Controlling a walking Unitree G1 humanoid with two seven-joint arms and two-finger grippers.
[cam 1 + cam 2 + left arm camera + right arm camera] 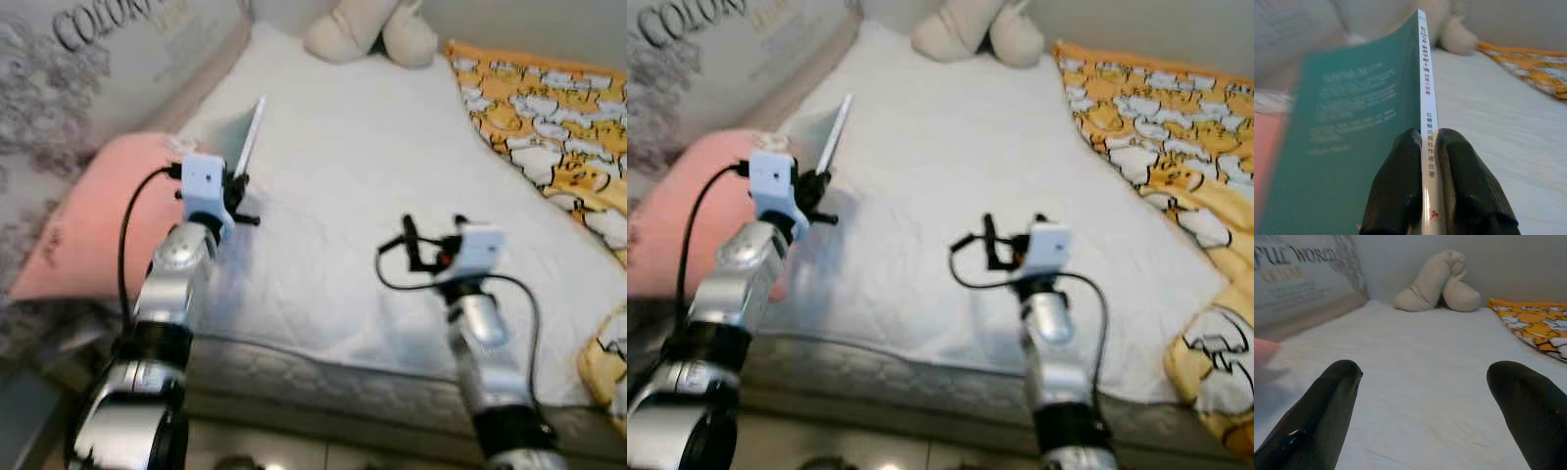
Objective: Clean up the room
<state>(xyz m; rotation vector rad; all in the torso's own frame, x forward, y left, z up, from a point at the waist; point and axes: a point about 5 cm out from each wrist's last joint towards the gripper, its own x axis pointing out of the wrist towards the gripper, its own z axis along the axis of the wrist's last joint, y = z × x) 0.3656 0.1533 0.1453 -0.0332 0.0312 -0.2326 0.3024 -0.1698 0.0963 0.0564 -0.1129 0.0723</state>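
One thin book pinched at its spine by left gripper, upper left over bed.
Light, floppy paperback; spine is the stiffest hold. Right gripper spread wide, empty, lower centre.

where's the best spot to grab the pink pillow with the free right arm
Grip the pillow's bed-side edge, coming in from the mattress side, probably low and level. That edge faces the open bed, while its far side lies against the patterned headboard. The open right end effector hovers over the mattress; the left end effector is shut on a book beside the pillow, so pass below it.
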